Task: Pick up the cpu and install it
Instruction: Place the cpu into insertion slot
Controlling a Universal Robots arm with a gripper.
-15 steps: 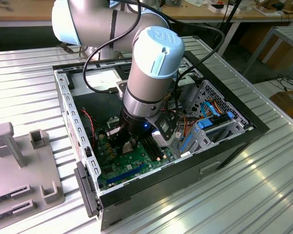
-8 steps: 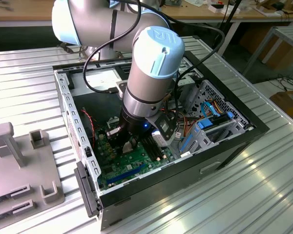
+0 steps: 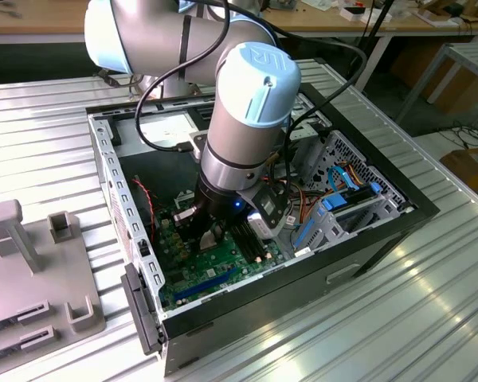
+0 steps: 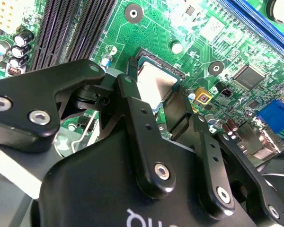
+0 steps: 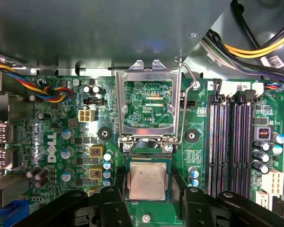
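Black gripper linkage sits closest to the lens in the second wrist view. Its two fingers are closed in on the cpu, one pressed to each opposite edge w/ no gap we can see. The first wrist view gives us the same grip: silver top up, thin green rim showing, chip pinched between the fingers at the socket spot, just beside the hinge of the load frame. That frame stands flipped open (hinge end toward the chip). We can't tell whether the cpu is fully seated or a touch above the socket. Long black memory slots run near the socket on the green mobo. In the exterior view we see the arm reaching down into the open pc case, wrist low over the mobo. The case lies on a ribbed metal table. A grey fixture sits at the exterior view's left, apart from the case.
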